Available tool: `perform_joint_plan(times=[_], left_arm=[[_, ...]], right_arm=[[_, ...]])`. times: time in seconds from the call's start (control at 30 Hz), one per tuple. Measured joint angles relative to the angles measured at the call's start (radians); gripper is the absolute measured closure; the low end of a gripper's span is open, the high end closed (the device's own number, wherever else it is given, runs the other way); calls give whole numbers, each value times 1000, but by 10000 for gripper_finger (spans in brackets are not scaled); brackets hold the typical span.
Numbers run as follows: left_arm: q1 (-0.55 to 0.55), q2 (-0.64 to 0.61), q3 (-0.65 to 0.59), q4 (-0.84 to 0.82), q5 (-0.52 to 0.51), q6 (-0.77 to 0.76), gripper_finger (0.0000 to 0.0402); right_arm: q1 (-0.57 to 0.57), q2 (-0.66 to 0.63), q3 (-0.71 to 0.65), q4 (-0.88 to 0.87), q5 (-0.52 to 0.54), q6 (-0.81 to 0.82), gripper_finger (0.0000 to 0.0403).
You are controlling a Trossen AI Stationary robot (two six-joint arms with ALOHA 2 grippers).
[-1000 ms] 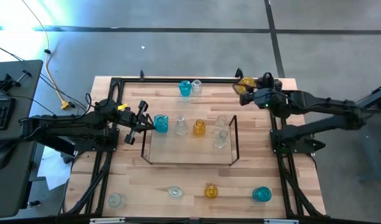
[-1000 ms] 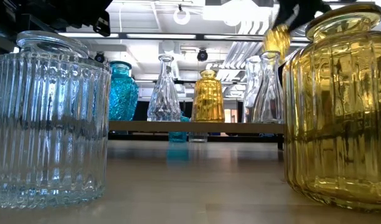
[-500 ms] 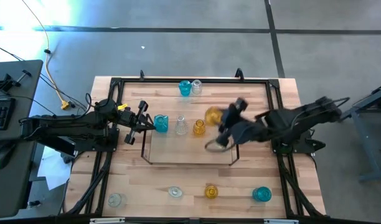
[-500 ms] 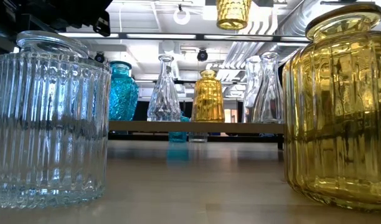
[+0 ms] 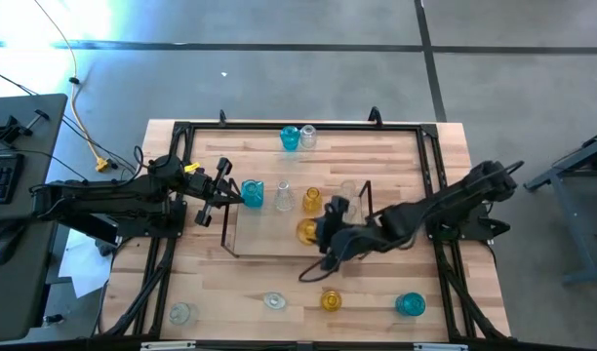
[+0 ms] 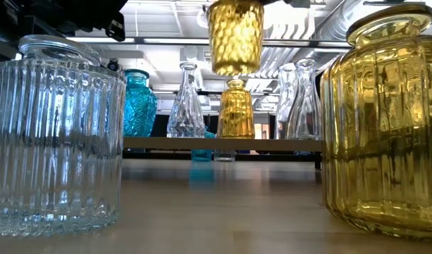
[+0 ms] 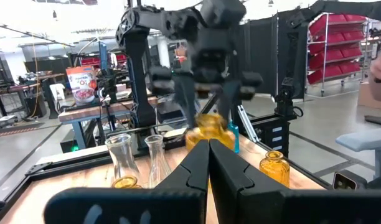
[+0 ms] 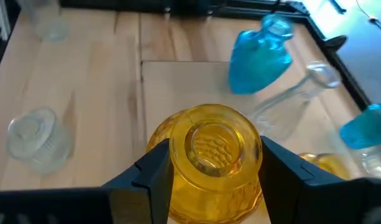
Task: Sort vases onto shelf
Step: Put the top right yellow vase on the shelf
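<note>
My right gripper point(image 5: 312, 231) reaches in from the table's right and is shut on an amber-yellow vase point(image 8: 209, 155), which hangs above the shelf point(image 5: 235, 234) and shows high up in the low view as the amber-yellow vase point(image 6: 235, 35). On the shelf's wood stand a blue vase point(image 5: 252, 193), a clear vase point(image 5: 283, 195) and an amber vase point(image 5: 312, 200). My left gripper point(image 5: 225, 195) waits shut just off the shelf's left end, touching nothing. My right gripper pinches the amber-yellow vase by its neck, one finger point(image 8: 154, 171) on each side. The fingers come from above at a slant. The vase sits upright with its mouth toward the wrist camera, lifted clear above the shelf's wood.
A blue vase point(image 5: 290, 137) and a clear vase point(image 5: 307, 136) stand by the far edge. Along the near edge stand a clear jar point(image 5: 181, 313), a clear vase point(image 5: 273, 301), an amber vase point(image 5: 330, 299) and a blue vase point(image 5: 410, 304). A black frame point(image 5: 433, 166) edges the table.
My right gripper has carried the amber-yellow vase from the table's far right corner leftward and toward the near edge, over the shelf's right end, and now holds it above the shelf's near middle. In the low view the vase has grown larger and come lower.
</note>
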Motion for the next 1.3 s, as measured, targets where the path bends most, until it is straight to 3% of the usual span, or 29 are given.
perform_joint_plan(times=[0.3,0.97,1.3], left_arm=[[0,0,0,0,0,-1,401],[0,0,0,-1,0,-1,401],[0,0,0,0,0,-1,401]], right_arm=[[-1,84,-41,19,-20,37,240],[-57,125,-41,-65,-30,104,239],[-62,134,-41,-112,16,152,195]])
